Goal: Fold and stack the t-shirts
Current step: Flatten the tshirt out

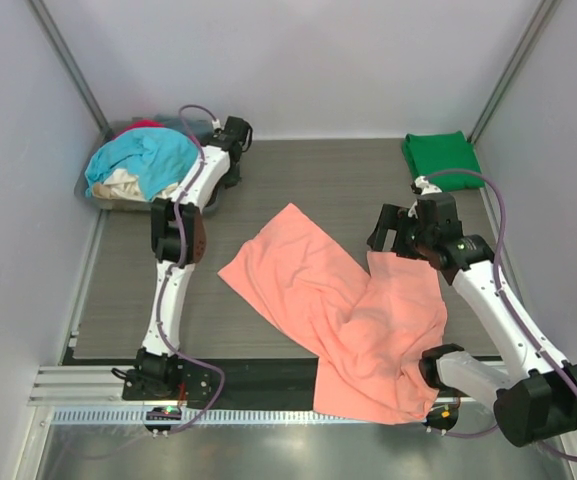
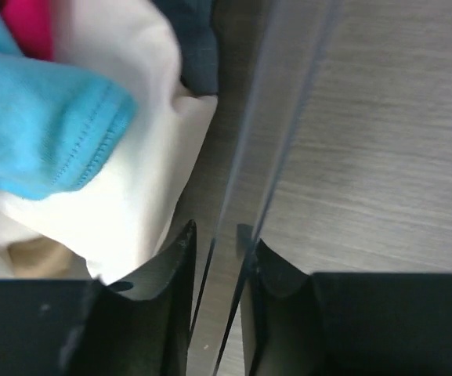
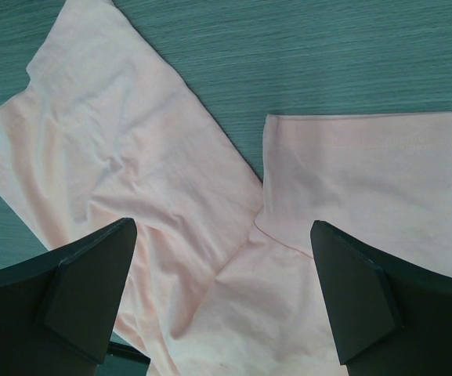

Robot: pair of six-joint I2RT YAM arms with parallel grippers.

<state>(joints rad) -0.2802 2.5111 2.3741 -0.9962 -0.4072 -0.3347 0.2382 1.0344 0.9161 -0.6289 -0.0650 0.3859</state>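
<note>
The left fingers (image 2: pixel 175 266) are sitting narrowly apart astride the grey tub's (image 1: pixel 108 203) wall, and whether they are touching it is unclear. Turquoise (image 1: pixel 138 155), cream (image 2: pixel 147 157) and mostly hidden red (image 2: pixel 30 23) t-shirts are bunching inside the tub. Right of the tub and nearer, the salmon-pink t-shirt (image 1: pixel 308 270) is lying rumpled on the table (image 1: pixel 318 170), with the right fingers (image 3: pixel 92 274) spreading wide above it. Far right of the tub, a folded green t-shirt (image 1: pixel 440 155) is resting.

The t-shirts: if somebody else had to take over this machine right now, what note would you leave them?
Left gripper: jaws narrow, astride the wall of the tub; grip unclear.
Right gripper: open, above the salmon-pink shirt, holding nothing.
Done: green shirt folded at the far right corner.
To do: salmon-pink shirt lies rumpled, partly over the near edge; turquoise shirt, cream shirt and red shirt heaped in the tub.
</note>
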